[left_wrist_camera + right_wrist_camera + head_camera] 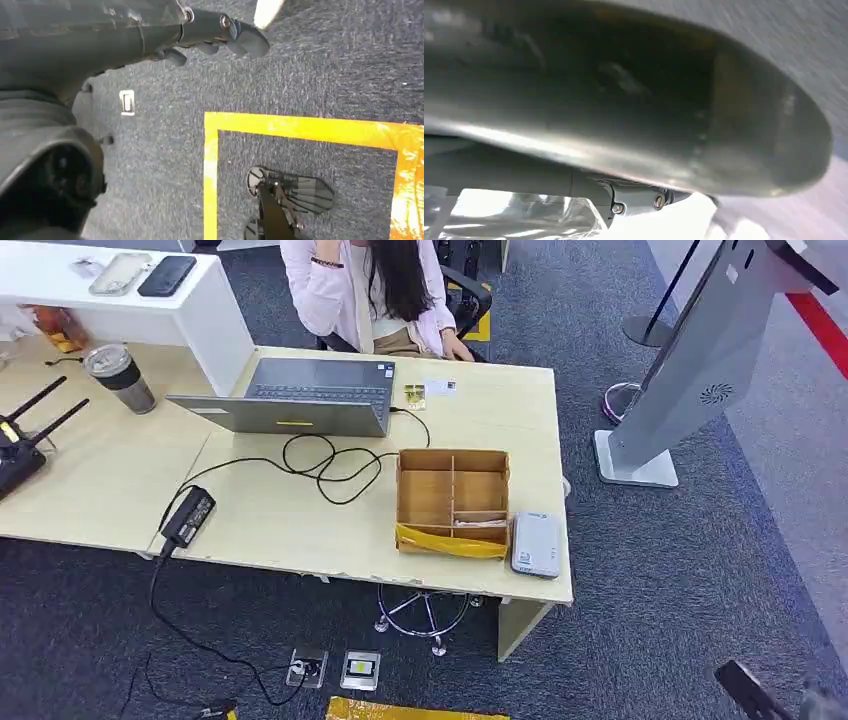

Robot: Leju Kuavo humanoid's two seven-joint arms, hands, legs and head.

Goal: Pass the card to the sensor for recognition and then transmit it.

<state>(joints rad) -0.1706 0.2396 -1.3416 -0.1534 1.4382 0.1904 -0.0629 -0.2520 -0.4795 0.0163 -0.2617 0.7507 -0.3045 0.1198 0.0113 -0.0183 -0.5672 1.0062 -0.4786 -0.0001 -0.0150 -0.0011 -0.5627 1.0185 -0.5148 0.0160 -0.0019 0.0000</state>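
A grey-white sensor box (536, 543) lies at the desk's near right corner, beside a partitioned cardboard box (452, 500). A pale flat item (478, 523), perhaps a card, lies in the box's near right compartment. Two small cards (428, 391) rest on the desk's far side near a seated person (375, 290). My left hand (220, 32) hangs over the carpet with its fingers stretched out and nothing in them. The dark fingers of my right hand (752, 690) poke in at the lower right, far from the desk; the right wrist view is largely blocked by one of the hand's own fingers.
A grey laptop (300, 395) with a looping black cable (320, 465) and a power brick (188, 517) takes up the desk's middle. A tumbler (120, 378) and a router (20, 450) stand at the left. A tilted grey kiosk (700, 350) stands to the right. Yellow tape (300, 127) marks the carpet.
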